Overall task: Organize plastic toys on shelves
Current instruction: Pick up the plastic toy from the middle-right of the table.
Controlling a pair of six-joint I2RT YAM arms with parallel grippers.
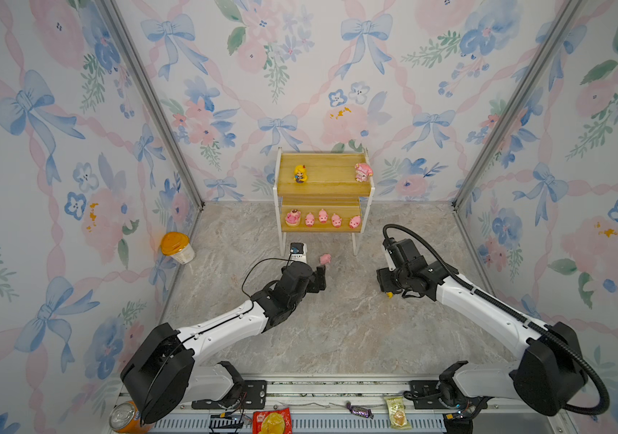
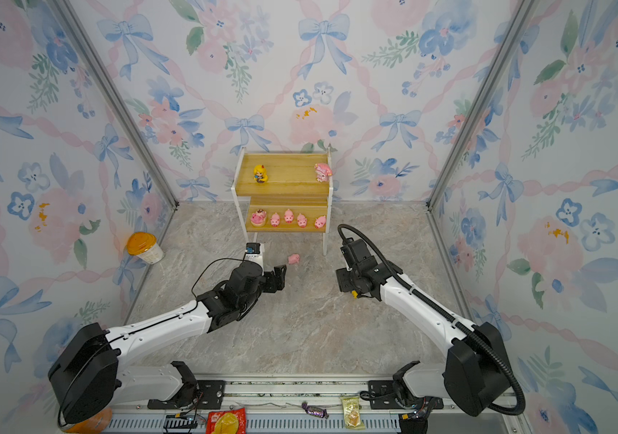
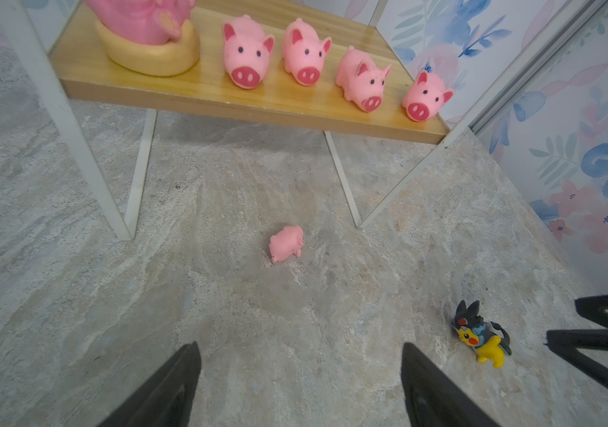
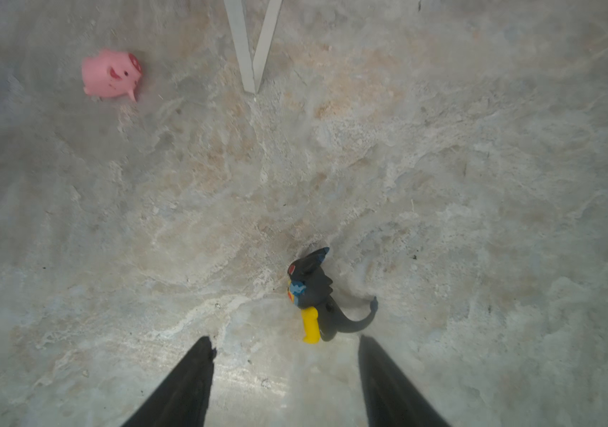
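The shelves (image 1: 323, 189) stand at the back wall. A yellow-haired doll (image 1: 300, 174) and a pink figure (image 1: 363, 172) are on the upper board. A pig on a round base (image 1: 293, 217) and several small pink pigs (image 3: 306, 51) line the lower board. One loose pink pig (image 1: 325, 258) (image 3: 286, 244) (image 4: 112, 75) lies on its side on the floor before the rack. My left gripper (image 3: 299, 347) (image 1: 318, 272) is open and empty, short of that pig. The black-and-yellow creature (image 4: 311, 295) (image 3: 482, 334) lies just ahead of my right gripper (image 4: 284, 340), which is open over the floor.
An orange-lidded cup (image 1: 177, 248) stands by the left wall. An orange can (image 1: 125, 417), snack packets (image 1: 271, 421) (image 1: 397, 413) and a wrapped candy (image 1: 358, 409) lie along the front rail. The rack's white legs (image 3: 136, 173) stand close to the loose pig.
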